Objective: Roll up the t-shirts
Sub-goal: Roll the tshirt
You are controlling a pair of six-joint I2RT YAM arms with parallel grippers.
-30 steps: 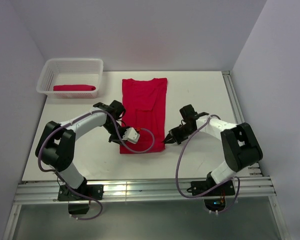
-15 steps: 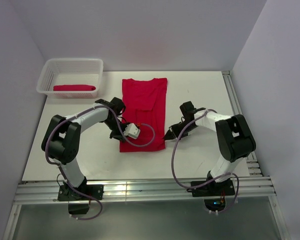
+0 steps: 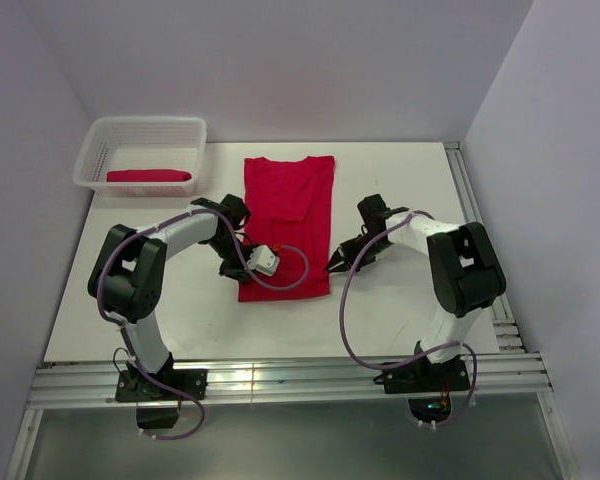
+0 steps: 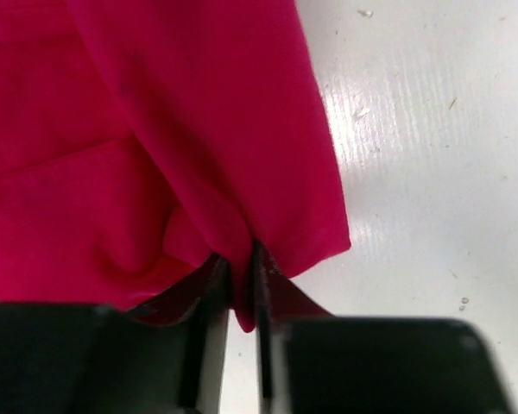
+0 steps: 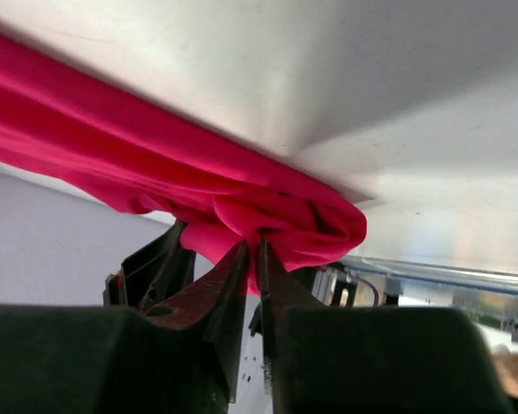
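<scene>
1. My left tool (image 3: 235, 272) sits at the near left corner of the flat t-shirt (image 3: 288, 215). In the left wrist view its fingers (image 4: 203, 332) stand almost together, with only a thin slit between them. A fold of the red hem is pinched in that slit.
2. My right tool (image 3: 332, 267) sits at the near right corner of the same shirt. In the right wrist view its fingers (image 5: 229, 293) are also nearly pressed together. They nip a bunched lump of red cloth lifted off the surface.
3. The flat t-shirt lies in the middle of the white worktop (image 3: 400, 190), between my two arms. It is folded into a long narrow strip, and its long axis runs from near to far. The near end is at my tools and the far end points at the back wall. The far end is the neck.
4. I count two red t-shirts. One is the strip I am gripping. The other is a bundled t-shirt (image 3: 148, 176) lying crosswise, left to right, inside the basket.
5. There is one white lattice basket (image 3: 150, 120), at the far left corner of the worktop and well apart from the strip.
</scene>
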